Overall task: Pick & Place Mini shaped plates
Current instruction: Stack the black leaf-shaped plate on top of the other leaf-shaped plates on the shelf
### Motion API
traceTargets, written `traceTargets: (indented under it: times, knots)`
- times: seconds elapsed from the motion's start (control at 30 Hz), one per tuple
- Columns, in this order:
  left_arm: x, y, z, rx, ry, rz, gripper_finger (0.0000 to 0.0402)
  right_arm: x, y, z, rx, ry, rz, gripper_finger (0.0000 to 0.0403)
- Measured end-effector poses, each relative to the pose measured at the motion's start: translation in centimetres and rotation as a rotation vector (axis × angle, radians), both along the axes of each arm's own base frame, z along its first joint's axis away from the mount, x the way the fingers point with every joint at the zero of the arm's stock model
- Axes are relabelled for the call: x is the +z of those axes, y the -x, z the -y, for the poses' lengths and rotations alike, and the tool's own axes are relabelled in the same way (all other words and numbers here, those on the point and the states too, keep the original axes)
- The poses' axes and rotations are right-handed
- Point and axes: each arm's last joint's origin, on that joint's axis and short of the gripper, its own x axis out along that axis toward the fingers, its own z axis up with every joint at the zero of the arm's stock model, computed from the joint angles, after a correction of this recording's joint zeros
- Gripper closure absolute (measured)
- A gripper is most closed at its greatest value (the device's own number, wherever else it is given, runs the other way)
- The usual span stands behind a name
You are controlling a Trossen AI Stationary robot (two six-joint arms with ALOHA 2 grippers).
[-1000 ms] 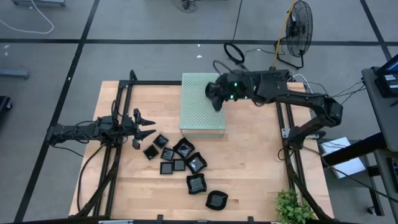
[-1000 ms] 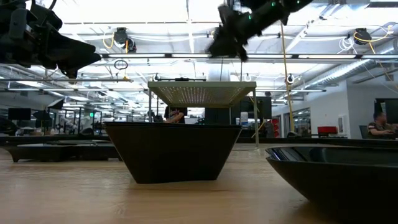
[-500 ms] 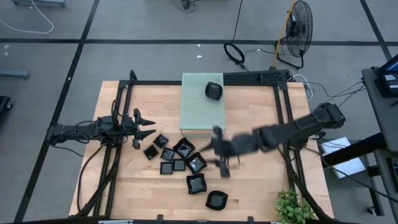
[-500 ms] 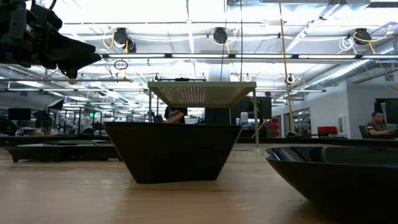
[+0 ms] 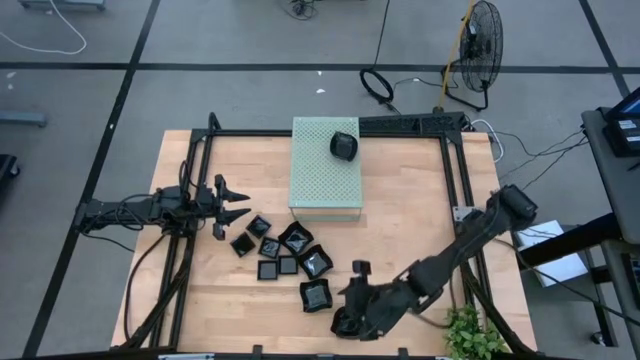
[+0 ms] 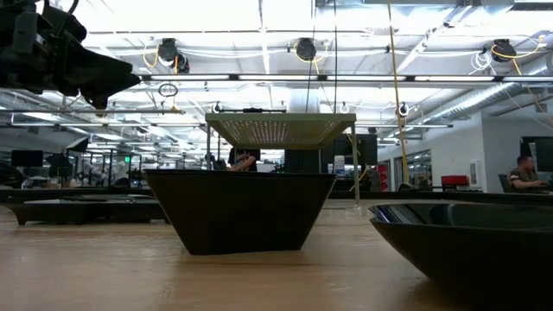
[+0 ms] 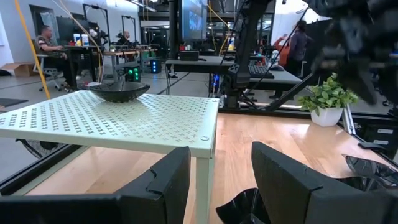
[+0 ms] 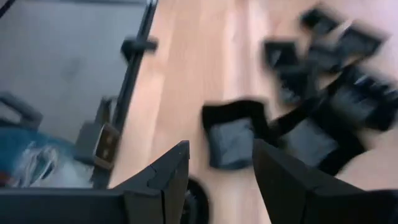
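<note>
Several small black mini shaped plates (image 5: 285, 250) lie in a cluster on the wooden table. One square plate (image 5: 316, 295) and one rounded plate (image 5: 350, 325) lie nearer the front edge. Another rounded plate (image 5: 343, 145) rests bottom-down on the pale green perforated box (image 5: 326, 175), and also shows in the left wrist view (image 7: 118, 92). My right gripper (image 5: 342, 308) hovers open over the rounded front plate, pointing slantwise down at the square plate (image 8: 233, 134). My left gripper (image 5: 238, 200) waits open and level at the table's left, left of the cluster.
Black frame rails (image 5: 455, 190) run along the table's left and right sides. A potted plant (image 5: 470, 335) stands at the near right corner. In the low view two plates (image 6: 240, 212) loom close to the camera, with the box (image 6: 281, 130) behind them.
My right gripper has swung fast from above the box at the far side toward the table's near edge, sinking and tipping downward, and now hangs over the front plates. The rounded plate it stood over stays on the box.
</note>
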Motion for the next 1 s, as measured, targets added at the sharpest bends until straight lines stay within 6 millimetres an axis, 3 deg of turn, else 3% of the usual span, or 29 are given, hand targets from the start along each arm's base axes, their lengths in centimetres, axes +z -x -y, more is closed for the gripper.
traceTargets:
  times: [0.27,0.5,0.73,1.0]
  knots:
    - [0.0,0.0,0.0,0.0,0.0,-0.001,0.0227,-5.0,0.0,-1.0,-0.045,0.05,-0.209,0.0236]
    - [0.0,0.0,0.0,0.0,0.0,0.0,0.0227,-8.0,-0.5,-1.5,-0.054,0.02,-0.313,0.0236]
    - [0.0,0.0,0.0,0.0,0.0,0.001,0.0227,-9.3,-0.6,-1.6,-0.063,0.024,-0.344,0.0236]
    - [0.0,0.0,0.0,0.0,0.0,0.001,0.0227,-10.9,-0.5,-1.2,-0.063,-0.087,-0.351,0.0236]
